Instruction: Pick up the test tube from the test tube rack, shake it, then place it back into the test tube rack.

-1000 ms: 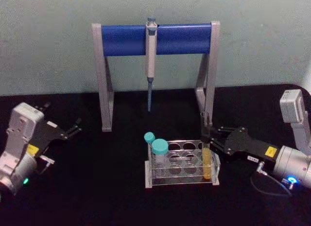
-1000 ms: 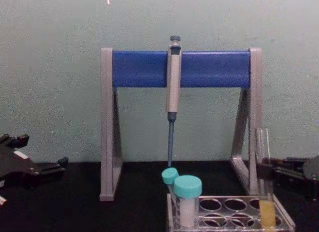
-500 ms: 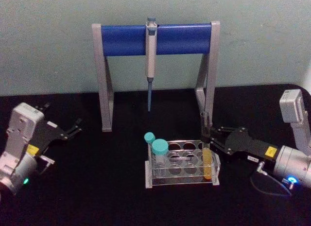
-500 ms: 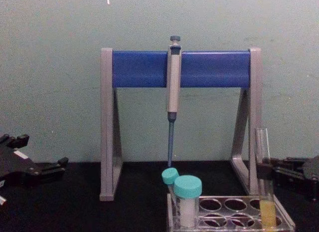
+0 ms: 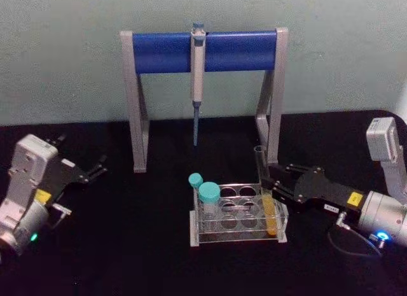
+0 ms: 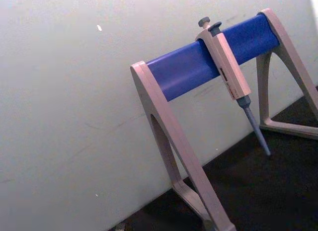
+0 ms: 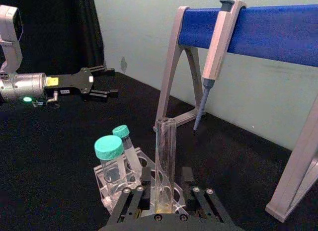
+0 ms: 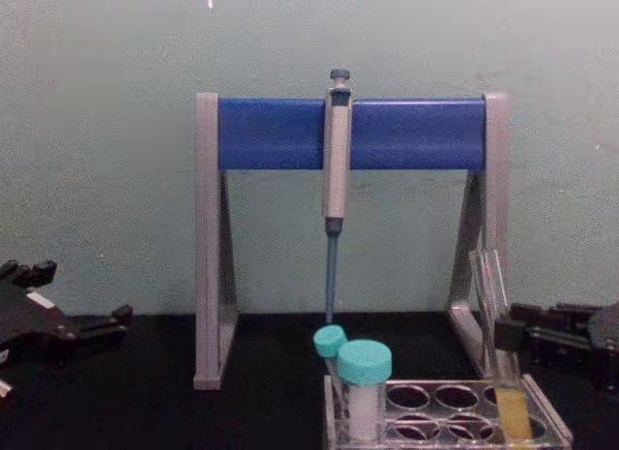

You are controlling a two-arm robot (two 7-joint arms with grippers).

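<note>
Head view: your right tool (image 5: 272, 183) is opening around the test tube (image 5: 266, 193), which tilts with its top toward the left, bottom end inside the test tube rack (image 5: 238, 214) at its right end. Left tool (image 5: 96, 168) sits open, parked far left over the desk (image 5: 127, 245).

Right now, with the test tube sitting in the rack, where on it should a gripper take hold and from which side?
Grip the test tube on its bare clear upper part, above the test tube rack and the yellow liquid. Come from the robot's right, level with the table: the tube sits in the rack's right end and leans slightly left. The right gripper already has its jaws at that part.
</note>
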